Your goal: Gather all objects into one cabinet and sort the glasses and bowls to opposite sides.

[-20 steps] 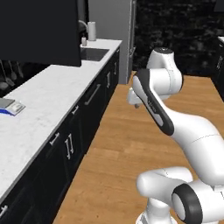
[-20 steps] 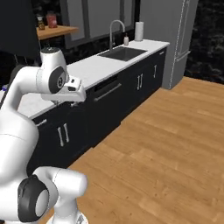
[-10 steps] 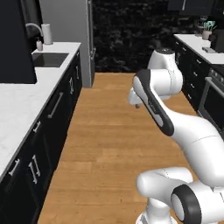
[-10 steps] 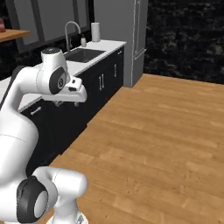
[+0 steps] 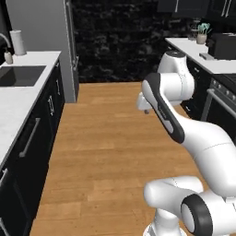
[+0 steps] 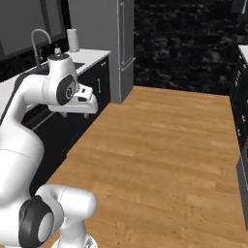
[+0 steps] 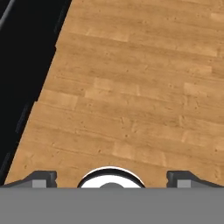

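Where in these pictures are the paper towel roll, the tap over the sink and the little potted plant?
paper towel roll (image 6: 72, 39): right base view, middle of the white roll.
tap (image 6: 37, 38): right base view, top of its curved neck.
potted plant (image 5: 202, 33): left base view, its green leaves and pot.

Rendered home kitchen, galley layout.

Marked out by a white countertop (image 5: 20, 99) over black base cabinets (image 5: 27, 152) with silver bar handles, a sunken sink (image 5: 18, 76) with a curved faucet (image 6: 38, 41), and a paper towel roll (image 5: 18, 42) standing at the counter's far end. Closed off beyond by a tall grey refrigerator (image 6: 104, 46) against a dark stone wall (image 6: 186, 46). Floored in warm wood planks (image 7: 131, 92) down the aisle. Faced on the opposite side by a second white counter (image 5: 203, 57) carrying a small potted plant (image 5: 202, 33) and a black box-shaped appliance (image 5: 222, 45).
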